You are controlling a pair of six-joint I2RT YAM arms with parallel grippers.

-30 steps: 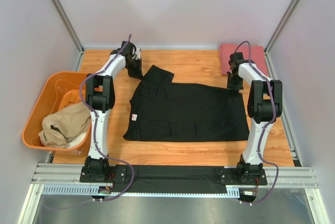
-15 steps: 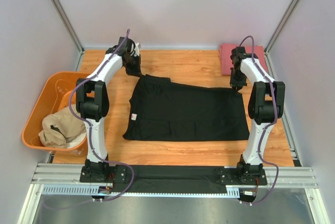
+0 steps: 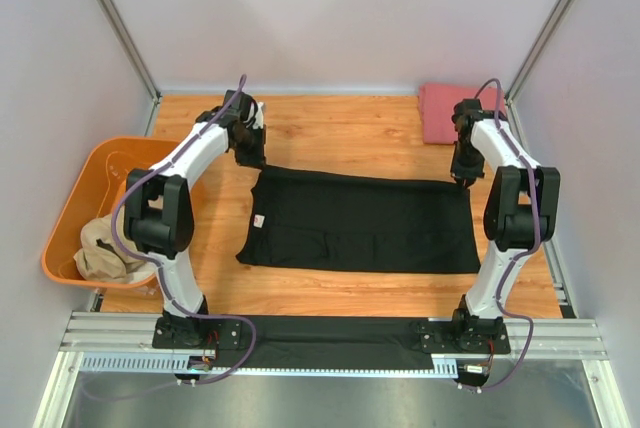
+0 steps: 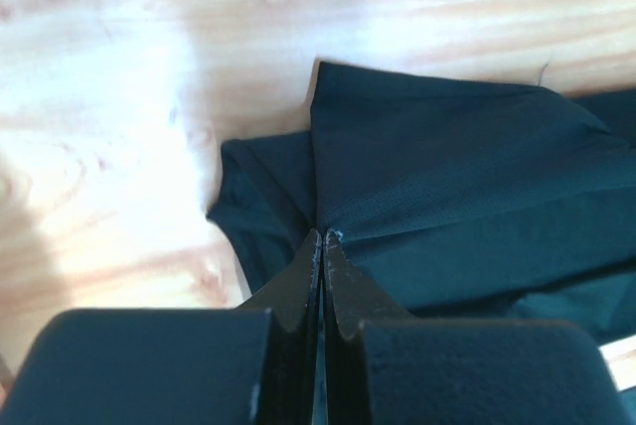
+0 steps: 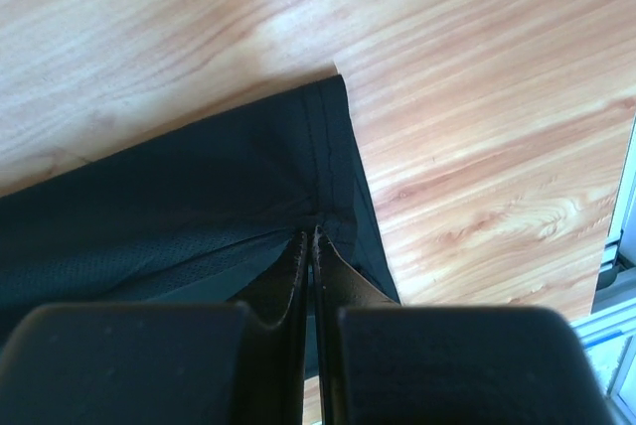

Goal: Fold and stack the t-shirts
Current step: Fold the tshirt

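On the counter (image 3: pixel 350 118): the black shirt (image 3: pixel 360 223) lies spread in a wide, flat band at the middle, its white label (image 3: pixel 259 220) showing near the left edge.
Left tool (image 3: pixel 257 161): clenched on the shirt's far left corner, with cloth pinched between the closed tips in the wrist view.
Right tool (image 3: pixel 462 180): clenched on the far right corner, right at the stitched hem.
Just changed: a second ago the far left corner stood up in a peak and the far edge ran crooked. Both arms have since drawn up and toward the near side, and that edge now runs straight and taut between the two tools.
Meaning for the task: the shirt looks smoothed into a neat rectangle. The stretch seems done, and the held edge is probably ready to be laid down flat and let go.
Other shirts: the pink shirt (image 3: pixel 445 113) lies folded at the far right corner. The tan shirt (image 3: pixel 100 248) sits bunched in the orange tub (image 3: pixel 75 203), not yet folded.
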